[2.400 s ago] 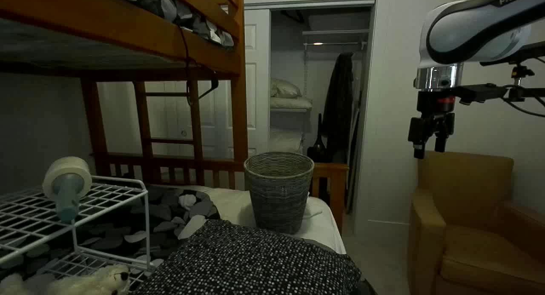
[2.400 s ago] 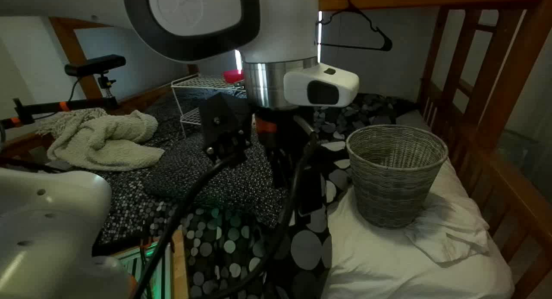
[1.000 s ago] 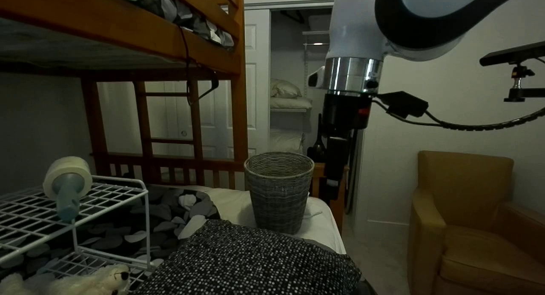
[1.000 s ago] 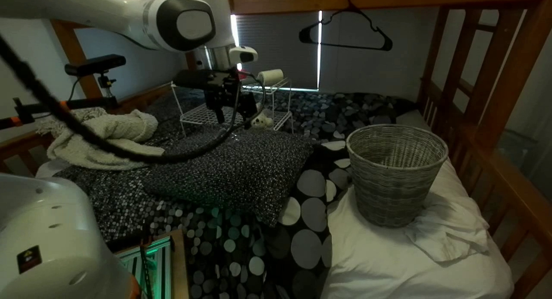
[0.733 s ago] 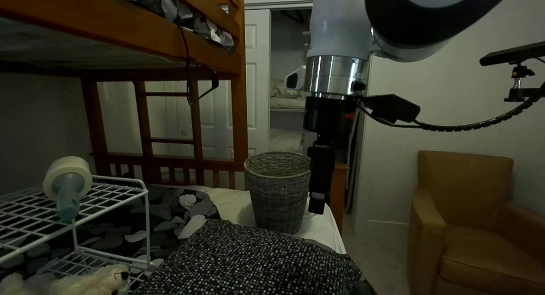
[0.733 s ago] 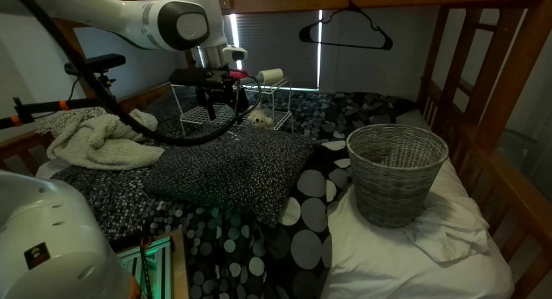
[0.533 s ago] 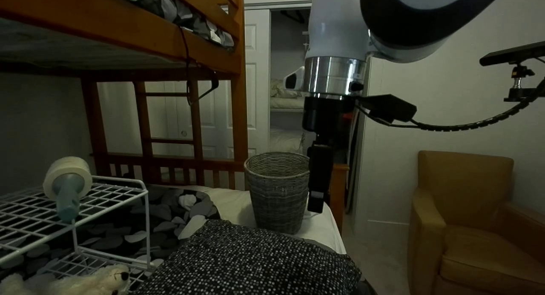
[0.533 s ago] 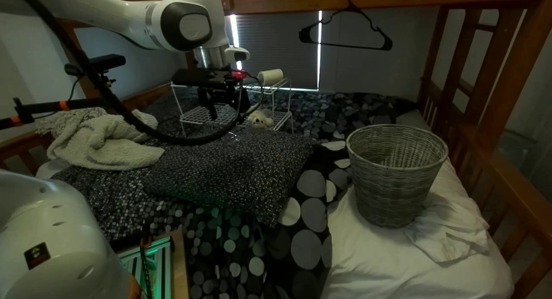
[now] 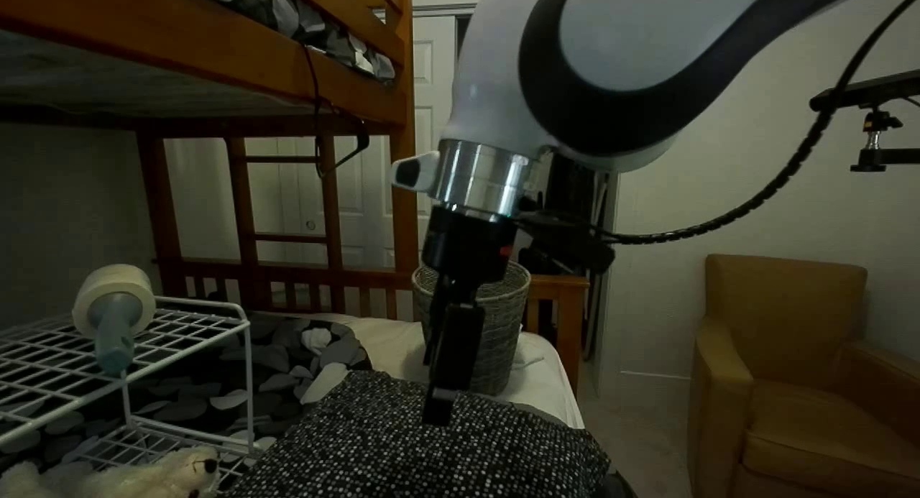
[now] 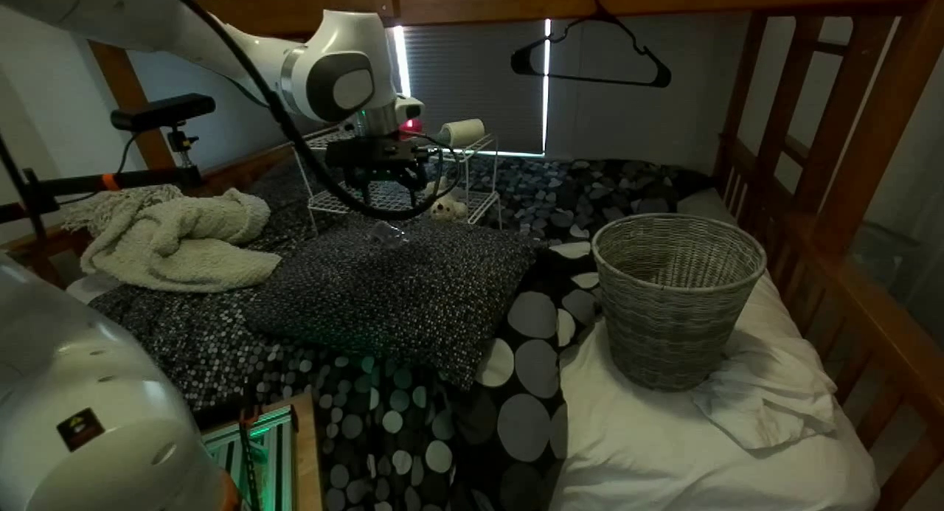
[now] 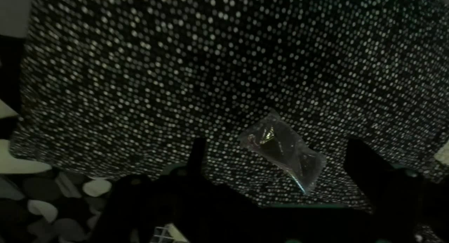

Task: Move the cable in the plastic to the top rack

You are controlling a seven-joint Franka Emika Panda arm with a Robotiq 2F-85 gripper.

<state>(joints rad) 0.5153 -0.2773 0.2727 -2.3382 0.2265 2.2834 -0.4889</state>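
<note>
Over the big bed [image 10: 634, 445], the robot arm [image 9: 632, 52] has just come further in and twisted its gripper round, so I think it is lining up to grab; all the carrying is left to do. The top bunk [image 10: 479, 1] might block a high lift. Near the bed's back edge in an exterior view stands a white wire shelf [image 10: 330, 200]; its top rack [image 9: 79, 403] is where this job ends. The basket [image 10: 675, 319] is by the bed's right edge in that view, out of the way. A dark cushion [image 10: 435, 297] lies mid-bed and may sink when pushed. The gripper [image 11: 276, 142] has its fingers spread wide and holds nothing. A fat roll [image 10: 463, 132] takes up room near one end of the top rack, so a bare spot is best. Smallest is the clear plastic bag [image 11: 283, 152], on the cushion near its edge facing the shelf; it shows between the fingers in the wrist view. I cannot make out the cable inside it.
</note>
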